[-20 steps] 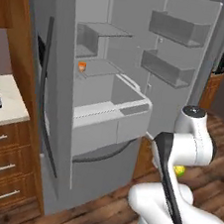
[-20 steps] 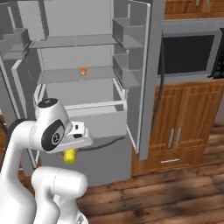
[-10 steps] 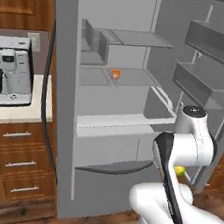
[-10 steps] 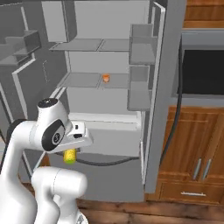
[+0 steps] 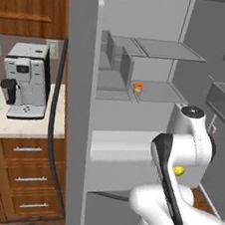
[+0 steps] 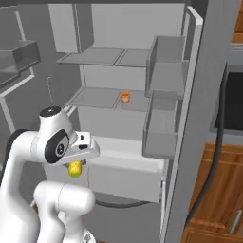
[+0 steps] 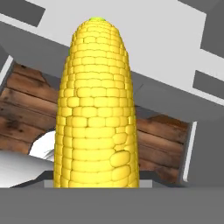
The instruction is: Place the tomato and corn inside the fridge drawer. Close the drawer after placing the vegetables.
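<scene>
At lower left of the right base view, the gripper (image 6: 74, 163) clamps the corn (image 6: 74, 168); the base has swung to face the fridge drawer (image 6: 124, 172).

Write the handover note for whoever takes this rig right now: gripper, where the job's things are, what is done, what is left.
Gripper: shut on the corn, held in front of the arm, short of the fridge.
Fridge drawer: pulled out, below the lower shelf; whether anything lies in it cannot be told.
Small orange cup sits on the lower shelf; leave it.
Tomato: location unconfirmed.
Done: corn picked up, fridge doors open, drawer open.
Left: lower the corn into the drawer and release, find and place the tomato if it is not already in, then push the drawer shut.
</scene>
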Tool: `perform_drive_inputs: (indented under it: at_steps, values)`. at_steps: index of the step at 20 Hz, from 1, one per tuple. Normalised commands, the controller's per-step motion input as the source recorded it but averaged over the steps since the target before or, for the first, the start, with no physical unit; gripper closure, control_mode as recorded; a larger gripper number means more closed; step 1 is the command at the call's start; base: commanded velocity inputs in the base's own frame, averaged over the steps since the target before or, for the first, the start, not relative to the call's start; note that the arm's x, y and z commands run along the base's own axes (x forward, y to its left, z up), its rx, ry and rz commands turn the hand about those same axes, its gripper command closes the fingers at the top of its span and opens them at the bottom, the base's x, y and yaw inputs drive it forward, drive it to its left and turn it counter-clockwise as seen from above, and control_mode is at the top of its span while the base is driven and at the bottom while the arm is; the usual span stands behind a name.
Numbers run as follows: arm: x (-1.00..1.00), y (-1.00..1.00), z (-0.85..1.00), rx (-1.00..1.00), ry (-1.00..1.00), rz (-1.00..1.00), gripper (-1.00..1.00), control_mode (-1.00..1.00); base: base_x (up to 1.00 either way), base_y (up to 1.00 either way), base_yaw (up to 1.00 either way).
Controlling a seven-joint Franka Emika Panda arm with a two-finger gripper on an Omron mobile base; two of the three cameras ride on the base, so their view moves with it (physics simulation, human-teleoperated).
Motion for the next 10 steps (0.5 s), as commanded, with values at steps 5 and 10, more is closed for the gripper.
perform_drive_inputs:
  at_steps: [5, 10]
  values:
    - [0.00, 0.00, 0.00, 0.00, 0.00, 0.00, 1.00, 1.00, 0.34, -0.31, 0.12]
    - [0.62, -0.74, 0.02, 0.11, 0.00, 0.22, 1.00, -1.00, 0.00, 0.00, 0.00]
